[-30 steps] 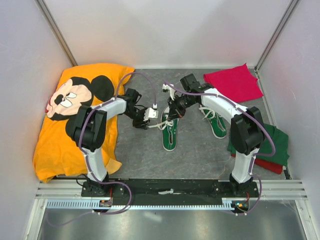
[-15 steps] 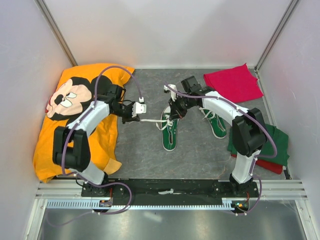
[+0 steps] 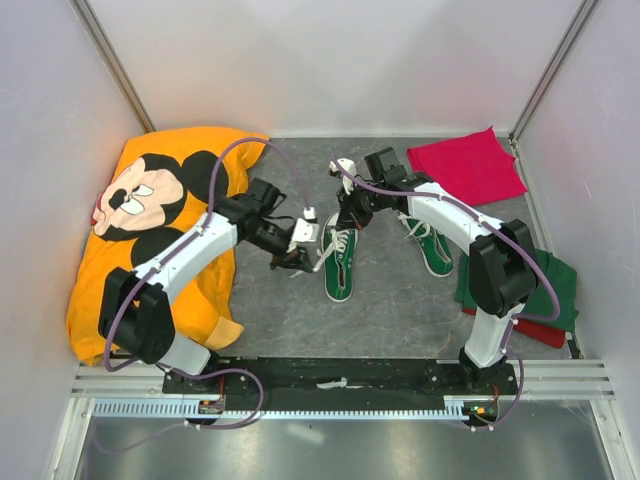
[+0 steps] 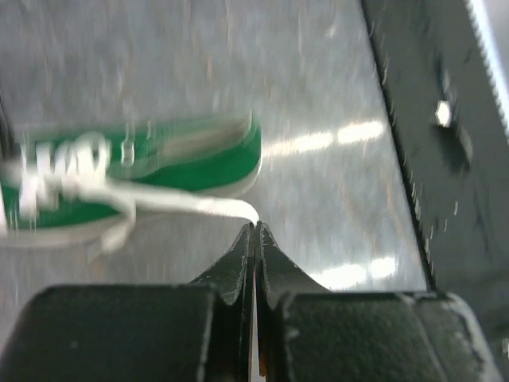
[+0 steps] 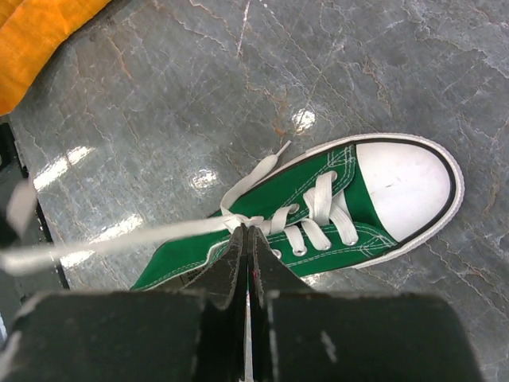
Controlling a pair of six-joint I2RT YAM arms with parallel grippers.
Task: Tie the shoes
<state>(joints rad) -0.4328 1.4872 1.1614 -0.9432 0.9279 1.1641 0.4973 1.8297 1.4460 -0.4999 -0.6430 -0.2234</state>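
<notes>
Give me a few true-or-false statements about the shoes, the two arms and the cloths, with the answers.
1. The middle sneaker is green. True.
2. The left arm's jaws stand wide open. False: they are shut on a white lace.
3. The right arm's jaws are shut on a white lace of that sneaker. True.
4. An orange Mickey Mouse shirt lies to the right of the arms. False: it lies to their left.
5. A red cloth lies in the far right corner. True.
</notes>
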